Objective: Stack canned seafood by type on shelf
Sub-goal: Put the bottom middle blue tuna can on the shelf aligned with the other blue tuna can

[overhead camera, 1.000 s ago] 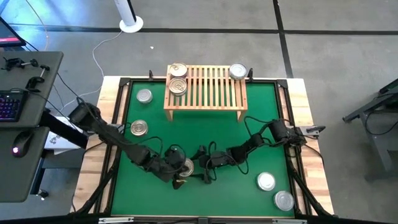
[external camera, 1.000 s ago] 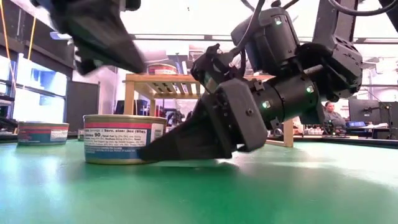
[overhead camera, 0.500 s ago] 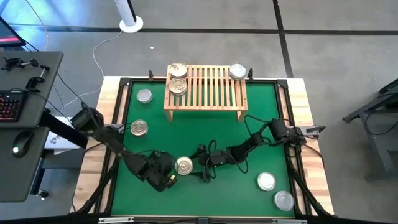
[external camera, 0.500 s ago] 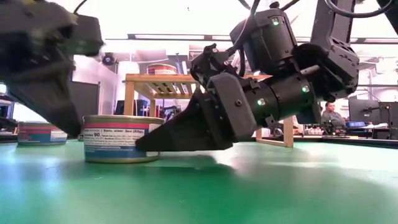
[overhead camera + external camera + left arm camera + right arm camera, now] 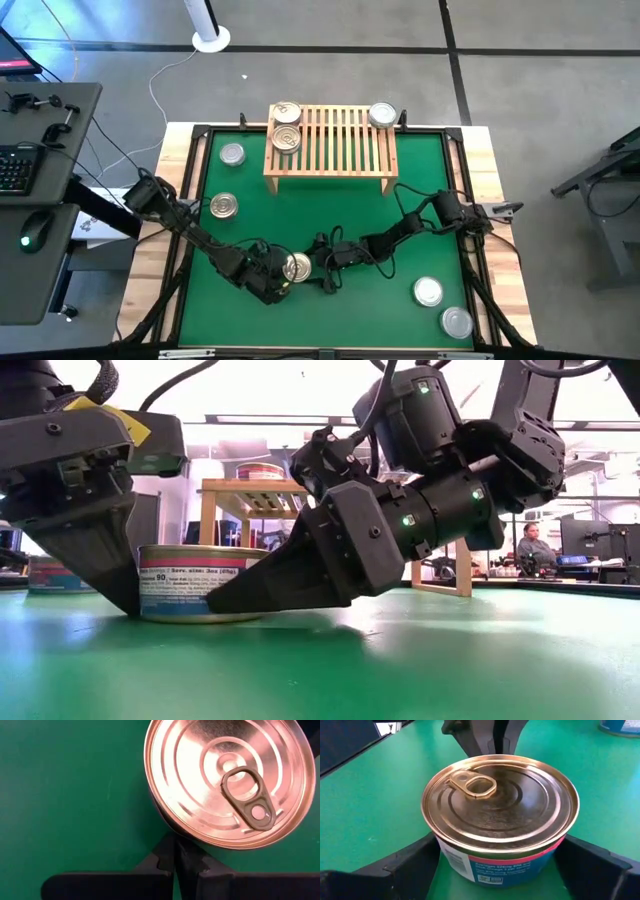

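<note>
Right claw (image 5: 312,266) wide open, fingers either side of gold-top tin (image 5: 296,267) on green mat (image 5: 330,215), not clamping. Left claw (image 5: 278,285) pinched shut, empty, tips against tin.

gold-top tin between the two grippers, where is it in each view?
High: tin at the mat's near edge, centre-left.
Low: lower left, by the left gripper.
Left wrist: upper right, fills it.
Right wrist: centre, between the open right gripper fingers.
Shared landmark: green mat.

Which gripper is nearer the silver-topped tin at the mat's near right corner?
Right. The right gripper is mid-mat, left of that silver-topped tin; the left gripper sits farther left, beyond the gold-topped tin.
</note>
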Robot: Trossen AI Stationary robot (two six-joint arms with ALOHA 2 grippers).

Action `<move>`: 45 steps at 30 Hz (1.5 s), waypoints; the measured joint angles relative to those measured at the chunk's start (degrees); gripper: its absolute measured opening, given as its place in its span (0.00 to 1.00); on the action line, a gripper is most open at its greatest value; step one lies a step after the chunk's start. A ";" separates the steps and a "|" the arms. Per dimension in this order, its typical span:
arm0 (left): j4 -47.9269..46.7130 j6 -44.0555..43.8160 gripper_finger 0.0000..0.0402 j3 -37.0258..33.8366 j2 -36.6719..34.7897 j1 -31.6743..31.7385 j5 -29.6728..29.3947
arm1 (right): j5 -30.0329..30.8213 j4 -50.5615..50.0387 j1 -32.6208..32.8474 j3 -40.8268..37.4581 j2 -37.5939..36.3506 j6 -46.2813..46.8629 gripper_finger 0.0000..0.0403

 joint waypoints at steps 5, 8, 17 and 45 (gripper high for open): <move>0.52 1.54 0.00 -0.02 0.09 0.20 -0.90 | -0.01 2.05 0.02 0.02 0.00 -0.65 0.92; 0.72 4.36 0.00 -0.02 0.09 0.38 -0.97 | -0.22 2.03 -0.21 0.02 0.02 -0.65 0.92; -9.31 -1.20 0.00 3.71 -0.02 -0.18 -2.22 | 2.88 2.93 -0.29 -1.88 0.02 1.74 0.92; -10.27 -2.97 0.00 4.39 -1.38 -2.56 -7.34 | -1.92 1.84 -0.20 -2.22 -0.17 7.03 0.93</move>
